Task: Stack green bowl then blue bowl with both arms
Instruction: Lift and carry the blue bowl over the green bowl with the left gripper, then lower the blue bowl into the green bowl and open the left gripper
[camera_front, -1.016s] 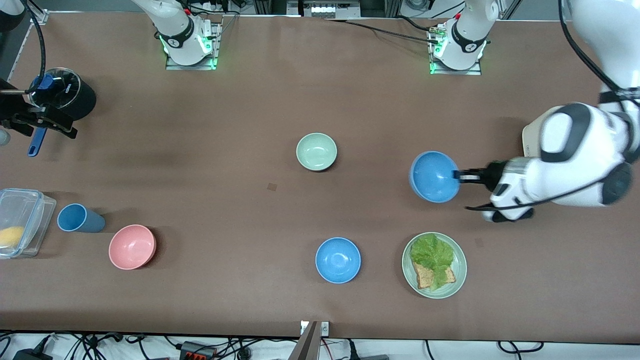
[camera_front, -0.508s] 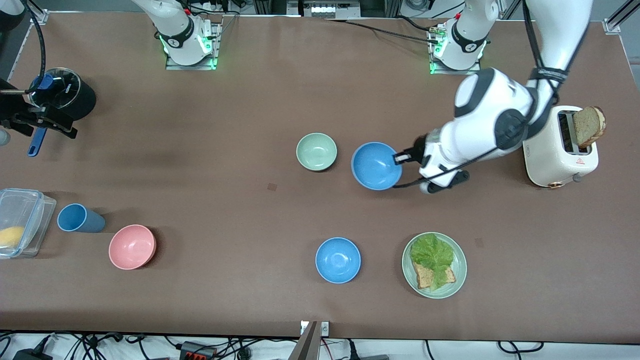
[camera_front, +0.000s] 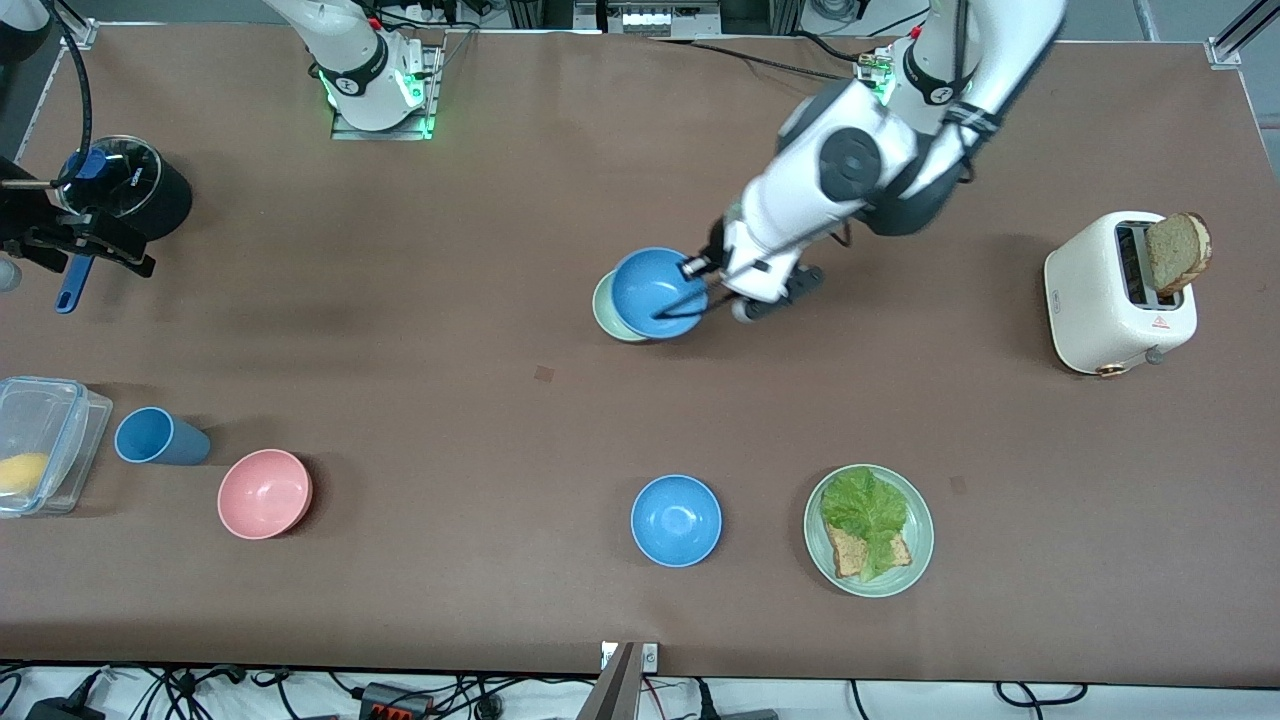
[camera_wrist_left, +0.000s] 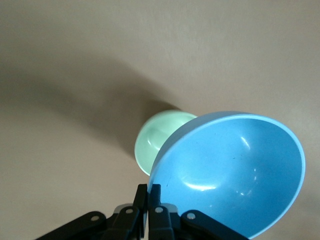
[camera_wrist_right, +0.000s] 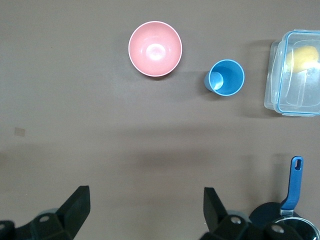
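Carried in from the toaster (camera_front: 1118, 295) end, the blue bowl (camera_front: 655, 291) is now hanging over the green bowl (camera_front: 604, 308); I am keeping the left claw (camera_front: 693, 268) pinching its rim, the right claw (camera_wrist_right: 145, 210) waiting spread.

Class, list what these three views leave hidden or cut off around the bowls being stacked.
- Front view: most of the green bowl is covered by the blue bowl held over it.
- Left wrist view: left gripper shut on the rim, its body cut by the picture's edge.
- Right wrist view: right gripper open; neither stacking bowl appears.
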